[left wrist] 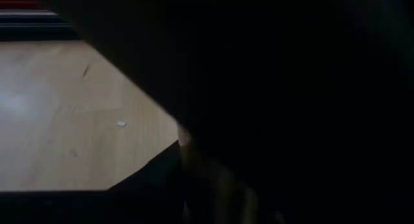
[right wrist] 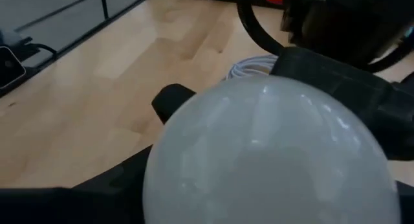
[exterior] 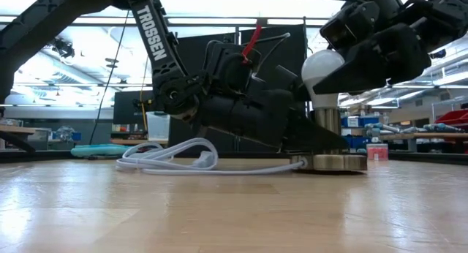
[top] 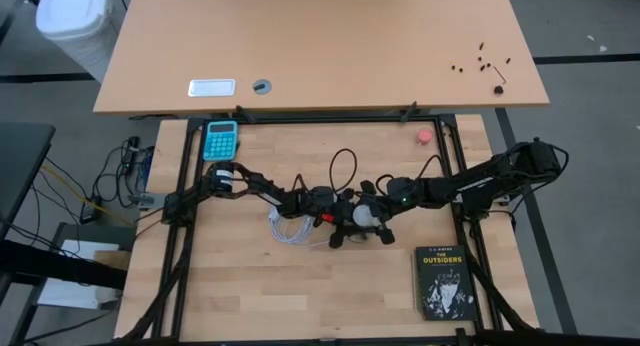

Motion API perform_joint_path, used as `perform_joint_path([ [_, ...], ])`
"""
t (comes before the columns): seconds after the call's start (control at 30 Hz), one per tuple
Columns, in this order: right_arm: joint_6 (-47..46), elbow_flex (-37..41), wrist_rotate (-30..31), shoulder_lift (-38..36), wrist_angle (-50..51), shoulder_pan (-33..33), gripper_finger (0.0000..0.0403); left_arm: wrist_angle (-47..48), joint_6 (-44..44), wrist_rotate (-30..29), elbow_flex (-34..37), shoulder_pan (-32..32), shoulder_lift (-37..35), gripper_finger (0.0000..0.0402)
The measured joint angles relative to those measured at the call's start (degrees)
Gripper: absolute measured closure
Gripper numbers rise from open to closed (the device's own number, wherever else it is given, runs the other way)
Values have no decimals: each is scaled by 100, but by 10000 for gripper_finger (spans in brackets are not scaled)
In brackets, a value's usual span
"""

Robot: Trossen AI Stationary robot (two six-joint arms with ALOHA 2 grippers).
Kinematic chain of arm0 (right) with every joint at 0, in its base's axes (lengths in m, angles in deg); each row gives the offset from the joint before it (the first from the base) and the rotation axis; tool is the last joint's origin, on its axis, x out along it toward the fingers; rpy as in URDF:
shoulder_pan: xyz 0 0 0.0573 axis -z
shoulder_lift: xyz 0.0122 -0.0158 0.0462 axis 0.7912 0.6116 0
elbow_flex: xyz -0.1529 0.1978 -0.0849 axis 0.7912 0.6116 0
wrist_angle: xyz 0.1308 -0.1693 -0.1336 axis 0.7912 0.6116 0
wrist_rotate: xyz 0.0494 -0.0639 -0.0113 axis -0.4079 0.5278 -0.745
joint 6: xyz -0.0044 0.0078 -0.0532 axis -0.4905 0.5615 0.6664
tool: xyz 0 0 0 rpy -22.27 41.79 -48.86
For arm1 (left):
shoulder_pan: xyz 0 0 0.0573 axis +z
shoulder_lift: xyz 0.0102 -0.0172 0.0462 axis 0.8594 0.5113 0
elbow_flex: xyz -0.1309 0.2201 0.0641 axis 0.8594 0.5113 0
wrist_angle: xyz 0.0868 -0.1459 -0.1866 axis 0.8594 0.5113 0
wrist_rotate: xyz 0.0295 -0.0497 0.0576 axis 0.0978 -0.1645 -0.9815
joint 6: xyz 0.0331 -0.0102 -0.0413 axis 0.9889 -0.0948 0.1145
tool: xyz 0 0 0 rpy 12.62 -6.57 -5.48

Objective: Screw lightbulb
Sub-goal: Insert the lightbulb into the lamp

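White lightbulb (exterior: 322,67) stands upright w/ base in the socket (exterior: 330,161), mid-table. Right gripper (exterior: 365,59) pinches the glass; left gripper (exterior: 311,140) clamps the socket. Seated, prob. turns left.

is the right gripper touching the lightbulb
Touching. In the low view the right gripper has its dark fingers pressed against the white lightbulb, which stands upright in the socket.
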Motion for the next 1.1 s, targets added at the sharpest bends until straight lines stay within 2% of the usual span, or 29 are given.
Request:
perform_joint_path([
  [0.13, -8, 0, 2, 1, 0, 0, 106, 7, -5, 63, 0, 5, 0, 208],
  [0.33, -56, 0, 0, 4, 1, 0, 166, 18, -19, 64, 0, 5, 0, 208],
  [0.43, -133, -2, 1, 4, 9, 1, 181, 28, -22, 72, 0, 5, 0, 208],
  [0.67, -208, -2, 4, 7, 42, 0, 200, 28, -24, 72, 0, 5, 0, 208],
  [0.77, -335, -2, 215, 7, 150, 1, 210, 17, -140, 70, 0, 5, 0, 208],
  [1.1, -754, 0, 234, 3, 217, 27, 210, -35, -267, 77, 7, 24, 0, 208],
])
